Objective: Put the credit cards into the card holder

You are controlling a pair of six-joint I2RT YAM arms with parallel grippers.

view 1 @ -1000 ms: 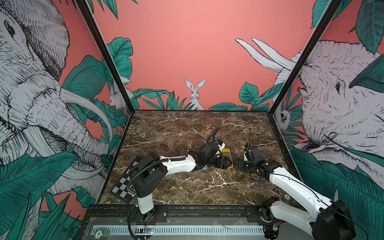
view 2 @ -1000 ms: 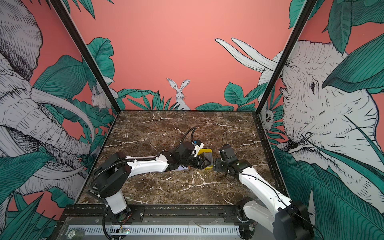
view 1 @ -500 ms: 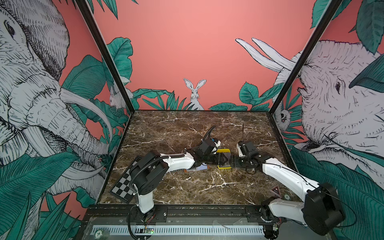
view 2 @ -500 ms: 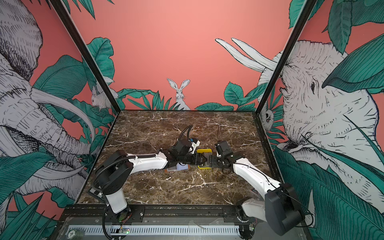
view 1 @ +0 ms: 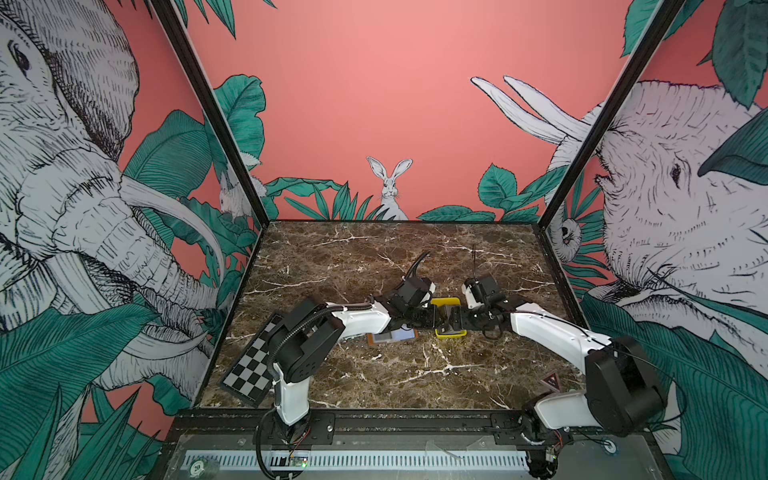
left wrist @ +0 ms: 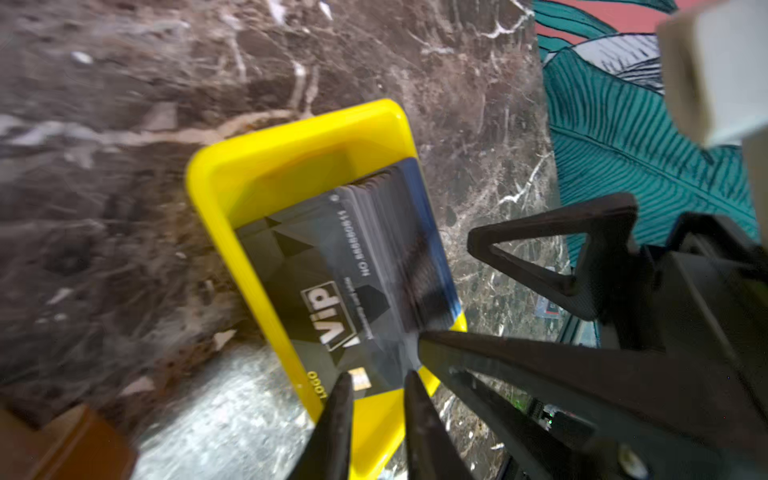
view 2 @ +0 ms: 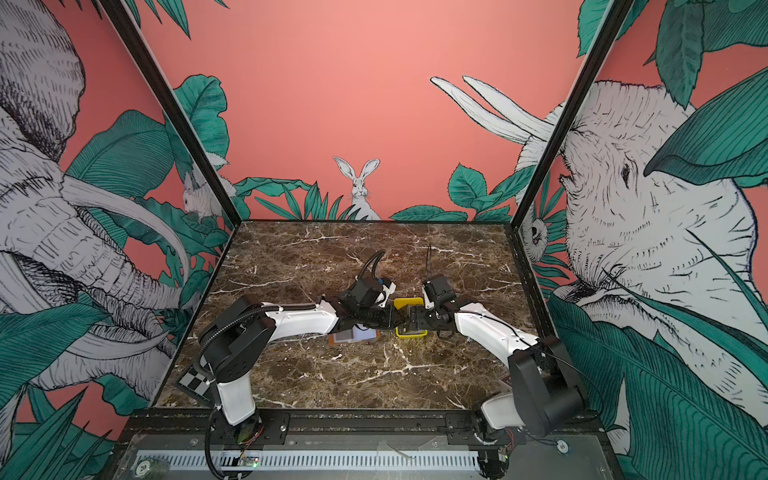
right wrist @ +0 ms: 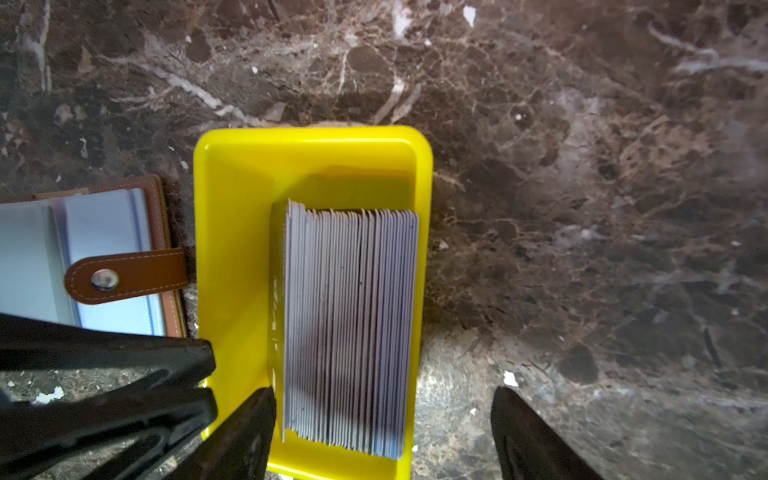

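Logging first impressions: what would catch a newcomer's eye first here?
The bright yellow rectangular plastic tray at mid-table, holding a stack of dark plastic VIP cards on edge. The left claw is at a corner of the front card; the right claw gapes by the stack. An open tan leather card holder lies beside it.

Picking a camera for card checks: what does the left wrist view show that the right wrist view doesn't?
Left wrist only: the VIP print on the cards, and the wall mural. Right wrist only: the snap on the holder's tab. Both: cards, yellow tray, left gripper, right gripper, table.
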